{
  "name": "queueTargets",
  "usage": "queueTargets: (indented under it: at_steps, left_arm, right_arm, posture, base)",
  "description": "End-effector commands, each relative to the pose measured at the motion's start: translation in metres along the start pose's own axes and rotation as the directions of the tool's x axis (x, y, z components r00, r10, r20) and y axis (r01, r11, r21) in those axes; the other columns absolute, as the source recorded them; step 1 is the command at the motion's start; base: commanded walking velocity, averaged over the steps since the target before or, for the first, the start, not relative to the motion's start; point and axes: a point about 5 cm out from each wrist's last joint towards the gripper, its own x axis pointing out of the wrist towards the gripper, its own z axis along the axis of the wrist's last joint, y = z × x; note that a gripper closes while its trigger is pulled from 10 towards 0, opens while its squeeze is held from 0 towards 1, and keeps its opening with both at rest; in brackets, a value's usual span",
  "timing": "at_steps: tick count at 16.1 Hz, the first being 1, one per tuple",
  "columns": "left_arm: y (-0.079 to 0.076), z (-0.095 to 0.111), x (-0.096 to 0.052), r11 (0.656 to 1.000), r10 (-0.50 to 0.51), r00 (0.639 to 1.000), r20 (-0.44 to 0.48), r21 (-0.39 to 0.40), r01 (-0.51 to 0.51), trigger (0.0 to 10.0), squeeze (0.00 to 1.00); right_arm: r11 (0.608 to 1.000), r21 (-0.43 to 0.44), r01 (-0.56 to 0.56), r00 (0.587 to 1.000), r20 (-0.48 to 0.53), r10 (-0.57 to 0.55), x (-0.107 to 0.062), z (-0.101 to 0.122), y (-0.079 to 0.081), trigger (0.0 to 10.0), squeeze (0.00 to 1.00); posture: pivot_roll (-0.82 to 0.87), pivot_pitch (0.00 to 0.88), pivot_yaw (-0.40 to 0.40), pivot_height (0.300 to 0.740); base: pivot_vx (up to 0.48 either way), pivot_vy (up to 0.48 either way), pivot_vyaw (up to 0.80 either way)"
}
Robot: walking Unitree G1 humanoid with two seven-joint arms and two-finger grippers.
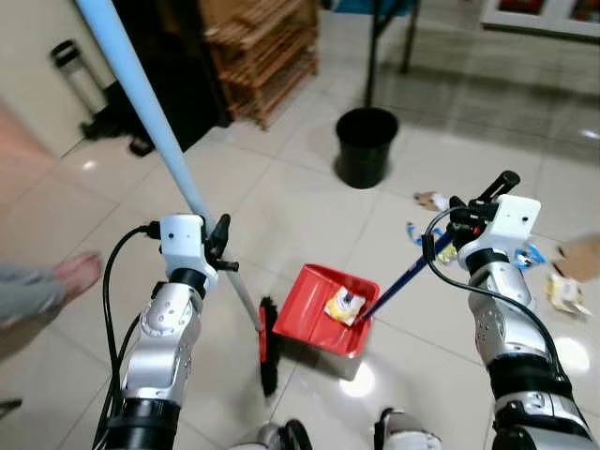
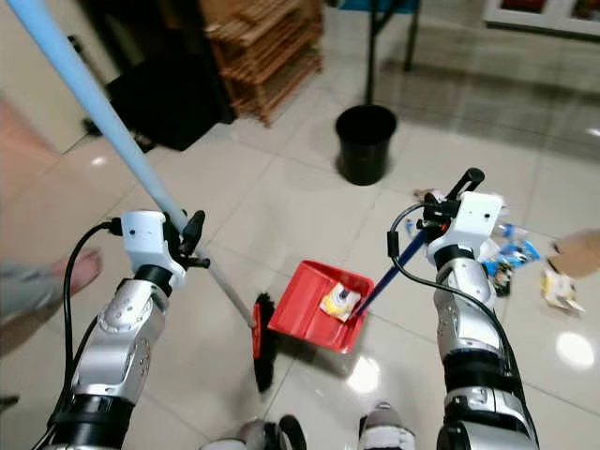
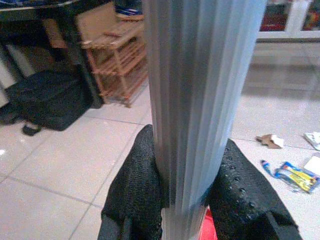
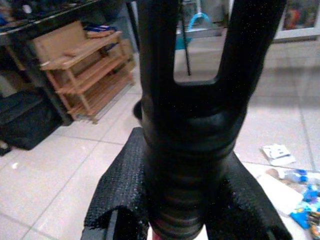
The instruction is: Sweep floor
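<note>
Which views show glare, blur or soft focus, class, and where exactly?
Left eye view: a ceiling light glares off the tiles just in front of the red dustpan. Left wrist view: the broom handle is very close and soft, and the wooden rack is smeared. Right wrist view: the dustpan handle looms dark and unsharp.

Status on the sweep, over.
Left pincer shut on broom; right pincer shut on dustpan handle. Yellow wrapper in pan. Litter on tiles by the right arm; black bin ahead.

red dustpan [image 1: 323,309], pale blue broom handle [image 1: 141,103], black bin [image 1: 366,145]
</note>
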Motion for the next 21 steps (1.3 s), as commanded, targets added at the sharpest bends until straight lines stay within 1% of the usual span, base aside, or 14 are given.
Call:
queueTargets:
  at_steps: [1,7,14,15,17,21]
  left_arm:
    - [0.006,0.007,0.003,1.000,0.022,0.999,0.034,0.003,-0.022,10.0,0.00]
    - [0.008,0.005,0.003,1.000,0.027,0.999,0.029,0.008,-0.027,10.0,0.00]
    - [0.012,0.003,0.006,0.999,0.044,0.999,0.019,0.014,-0.044,10.0,0.00]
    - [0.013,0.004,0.007,0.999,0.045,0.999,0.019,0.017,-0.045,10.0,0.00]
    - [0.016,0.007,0.011,0.998,0.051,0.998,0.026,0.025,-0.051,10.0,0.00]
    - [0.020,0.014,0.019,0.998,0.036,0.999,0.040,0.054,-0.038,10.0,0.00]
  right_arm:
    - [1.000,0.006,-0.007,0.999,0.048,0.007,0.001,0.009,0.001,10.0,0.00]
    - [1.000,0.005,-0.006,0.999,0.046,0.006,0.000,0.008,0.001,10.0,0.00]
    - [1.000,0.016,-0.001,0.998,0.056,0.000,0.004,0.010,0.003,10.0,0.00]
    - [1.000,0.017,-0.003,0.998,0.059,0.002,0.004,0.011,0.004,10.0,0.00]
    - [1.000,0.031,-0.005,0.997,0.074,0.003,0.008,0.013,0.010,10.0,0.00]
    - [0.998,0.055,0.011,0.995,0.094,-0.016,0.013,0.016,0.013,10.0,0.00]
  posture:
    - [-0.23,0.157,0.160,0.740]
    - [-0.22,0.159,0.162,0.740]
    - [-0.22,0.136,0.164,0.740]
    - [-0.21,0.129,0.165,0.740]
    - [-0.20,0.103,0.178,0.740]
    - [-0.19,0.068,0.204,0.740]
  base:
    - [0.461,0.000,0.00]
    - [0.461,0.000,0.00]
    - [0.458,0.000,0.00]
    - [0.311,0.000,0.00]
    - [0.000,0.000,0.00]
    - [0.000,0.000,0.00]
